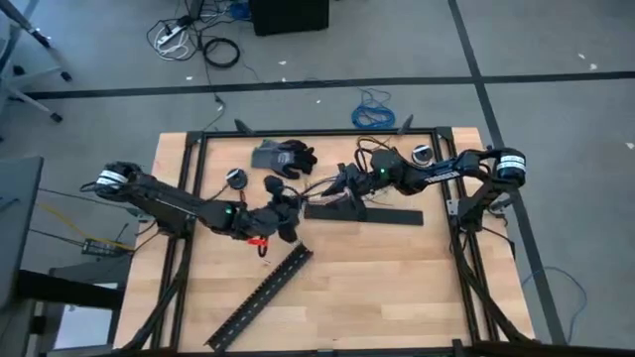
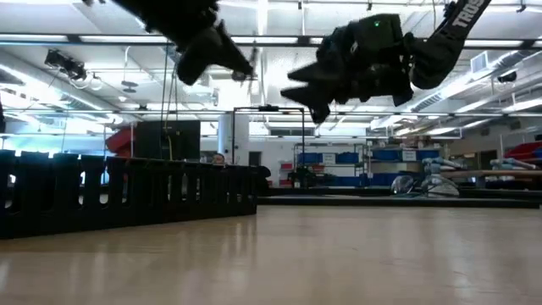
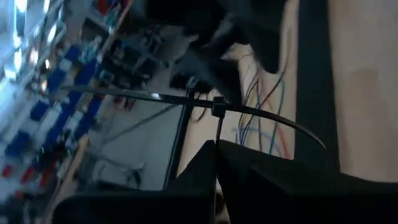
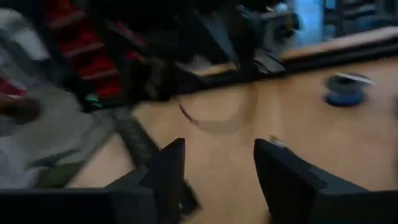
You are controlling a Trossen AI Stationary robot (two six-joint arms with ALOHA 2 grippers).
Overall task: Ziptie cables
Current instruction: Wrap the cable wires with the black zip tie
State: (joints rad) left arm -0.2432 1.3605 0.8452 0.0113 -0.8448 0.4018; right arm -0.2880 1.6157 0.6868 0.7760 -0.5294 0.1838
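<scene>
Dark fingers [image 3: 249,168] of the left gripper [image 3: 216,144] fill the foreground of its wrist view, pressed together on the tail of a black zip tie [image 3: 218,107]. From that pinch the strap rises to its small square head, and the rest of it arcs sideways in a long, thin curve above the table.

Just beyond the tie, the cables [image 3: 258,99] lie loose on the wood: a few thin wires in blue, green and reddish tones, trailing beside a long black strip [image 3: 314,81]. Whether the zip tie passes around them cannot be told.

Opposite, the right gripper [image 4: 214,155] faces the same spot with its two fingers spread well apart and nothing between them. A blurred loop of the tie hangs ahead of it, and a small blue spool [image 4: 345,87] sits farther off on the table.

From above, both arms reach inward and the two grippers meet near the middle of the wooden table [image 1: 397,288], the left at [image 1: 283,210] and the right at [image 1: 342,184], close but apart. One black strip lies just beside the right gripper, and a second black strip [image 1: 260,297] lies slantwise nearer the front edge. A dark glove-like bundle [image 1: 285,156] rests near the far rail, and a blue coiled cable [image 1: 375,109] lies on the floor beyond the table.
</scene>
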